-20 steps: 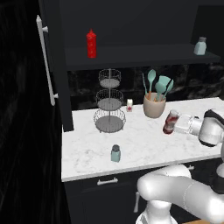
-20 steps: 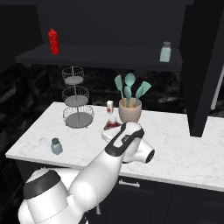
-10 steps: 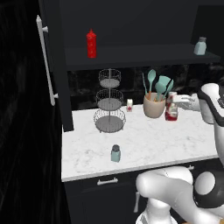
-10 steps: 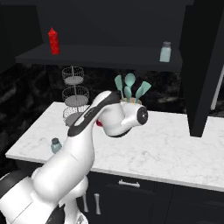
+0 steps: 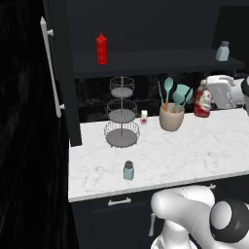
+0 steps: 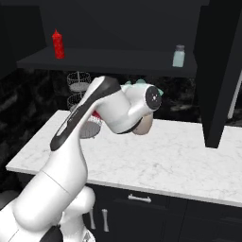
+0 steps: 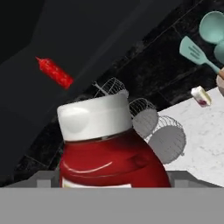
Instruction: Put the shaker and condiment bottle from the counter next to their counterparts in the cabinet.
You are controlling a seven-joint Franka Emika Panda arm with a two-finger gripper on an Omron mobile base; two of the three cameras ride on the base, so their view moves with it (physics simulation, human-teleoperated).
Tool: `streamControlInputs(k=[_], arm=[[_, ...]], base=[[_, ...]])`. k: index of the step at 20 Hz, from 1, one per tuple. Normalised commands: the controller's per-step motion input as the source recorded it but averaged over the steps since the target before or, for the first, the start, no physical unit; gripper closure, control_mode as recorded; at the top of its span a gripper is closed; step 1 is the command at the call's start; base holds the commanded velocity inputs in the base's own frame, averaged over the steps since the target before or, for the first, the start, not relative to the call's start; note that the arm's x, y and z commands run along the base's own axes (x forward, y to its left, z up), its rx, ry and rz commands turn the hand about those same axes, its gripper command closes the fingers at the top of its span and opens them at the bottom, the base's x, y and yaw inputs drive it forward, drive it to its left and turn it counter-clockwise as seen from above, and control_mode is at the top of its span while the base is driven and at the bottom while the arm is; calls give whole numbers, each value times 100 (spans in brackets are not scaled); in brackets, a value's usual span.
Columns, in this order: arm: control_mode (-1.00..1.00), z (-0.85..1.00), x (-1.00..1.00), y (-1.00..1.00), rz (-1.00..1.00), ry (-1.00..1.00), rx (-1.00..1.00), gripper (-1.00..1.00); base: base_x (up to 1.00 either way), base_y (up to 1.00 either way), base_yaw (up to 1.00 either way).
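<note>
Carry step: your pincer (image 5: 210, 99) grips the ketchup bottle (image 7: 109, 148); next, lift it toward the squeeze bottle (image 7: 54, 72) up-left.

kitchen: marble counter (image 5: 194, 146), dark wall cabinet (image 5: 146, 63), utensil crock (image 5: 171, 117), drawers below.

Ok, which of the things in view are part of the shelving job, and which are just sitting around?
Job:
- condiment bottle, in the gripper
- shaker on the counter
- slim red squeeze bottle on the cabinet shelf
- second shaker on that shelf

Lying about:
- three-tier wire stand
- utensil crock with teal tools
- small jar beside it
</note>
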Motion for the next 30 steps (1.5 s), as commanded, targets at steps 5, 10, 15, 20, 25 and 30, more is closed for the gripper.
streamControlInputs(k=[5, 10, 15, 20, 25, 30], arm=[[-100, 100, -3, 35, 0, -18, -6, 100], [-100, 86, -21, 30, 2, -21, -9, 100], [-100, 27, -8, 32, 4, -28, -7, 100], [-100, 68, 3, 32, 0, -34, -2, 100], [-100, 13, 33, 69, 0, -15, -3, 100], [-100, 0, 32, 20, 0, -1, 0, 100]], base=[[0, 0, 0], [0, 0, 0], [0, 0, 0], [0, 0, 0], [0, 0, 0], [0, 0, 0]])
